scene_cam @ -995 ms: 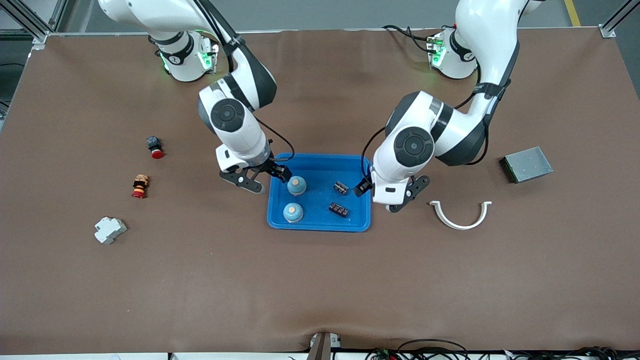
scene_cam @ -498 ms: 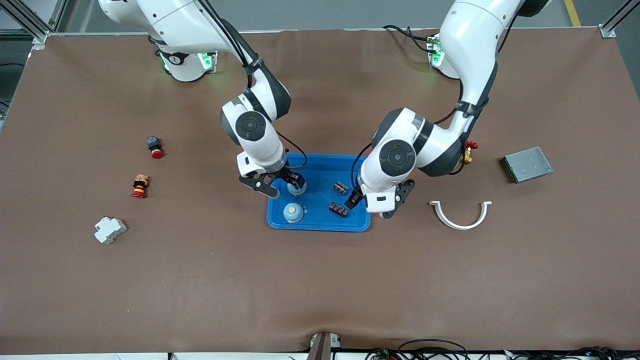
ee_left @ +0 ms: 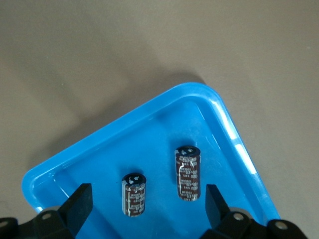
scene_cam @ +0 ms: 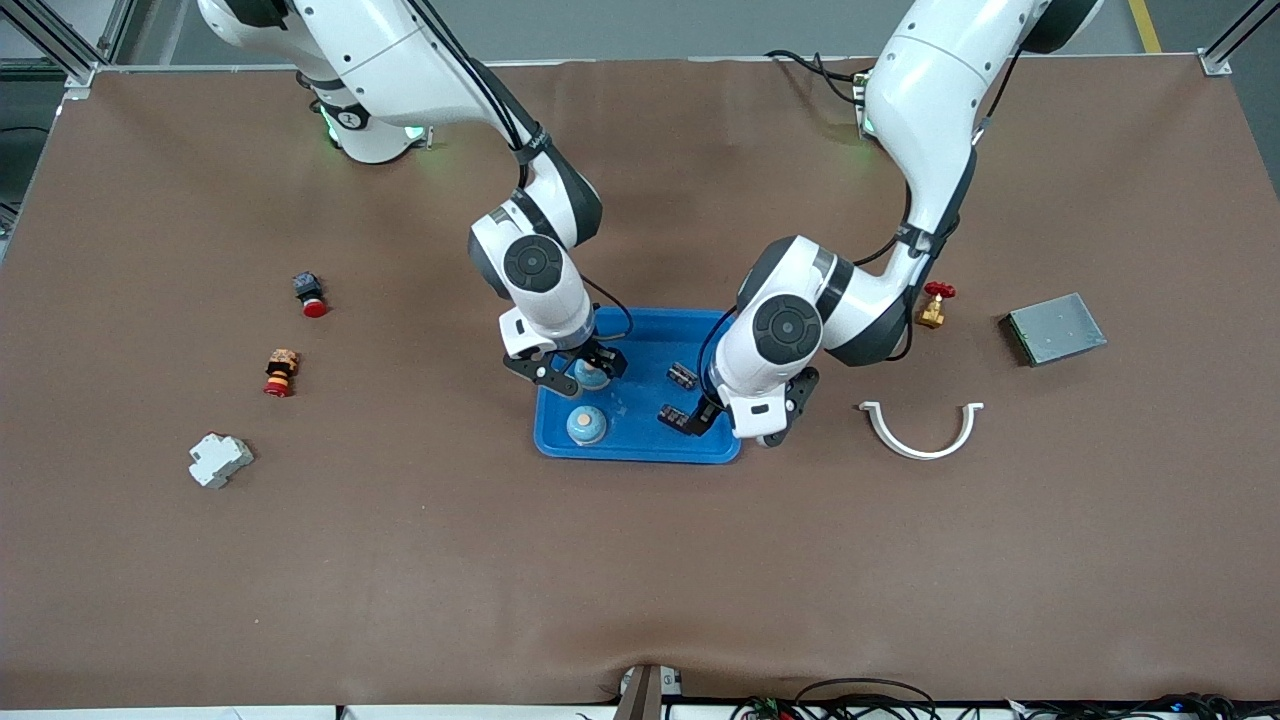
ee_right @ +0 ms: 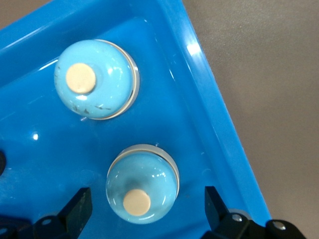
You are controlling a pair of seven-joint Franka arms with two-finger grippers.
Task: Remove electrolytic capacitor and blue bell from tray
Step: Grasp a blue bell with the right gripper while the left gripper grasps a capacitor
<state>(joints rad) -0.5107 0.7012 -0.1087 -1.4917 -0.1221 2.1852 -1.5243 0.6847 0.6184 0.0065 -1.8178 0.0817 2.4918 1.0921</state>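
A blue tray point(scene_cam: 640, 330) holds two light-blue bells and two dark capacitors. My right gripper point(scene_cam: 577, 368) is open and low over the bell farther from the front camera point(scene_cam: 593, 377). In the right wrist view its fingers point(ee_right: 79, 207) stand on either side of that bell point(ee_right: 142, 185), and the other bell point(ee_right: 97, 79) lies apart. My left gripper point(scene_cam: 736, 418) is open over the tray's edge toward the left arm's end, beside the nearer capacitor point(scene_cam: 676, 417). In the left wrist view both capacitors point(ee_left: 134, 194) point(ee_left: 188, 173) lie between its fingers point(ee_left: 214, 201).
A white curved piece point(scene_cam: 922, 430), a grey box point(scene_cam: 1055, 328) and a red-handled brass valve point(scene_cam: 932, 305) lie toward the left arm's end. A white block point(scene_cam: 219, 459) and two red push-buttons point(scene_cam: 310, 294) point(scene_cam: 281, 372) lie toward the right arm's end.
Both arms have moved in over the tray and lower. The right gripper has come round the farther bell. The left gripper has shifted from the tray's edge toward the capacitors.
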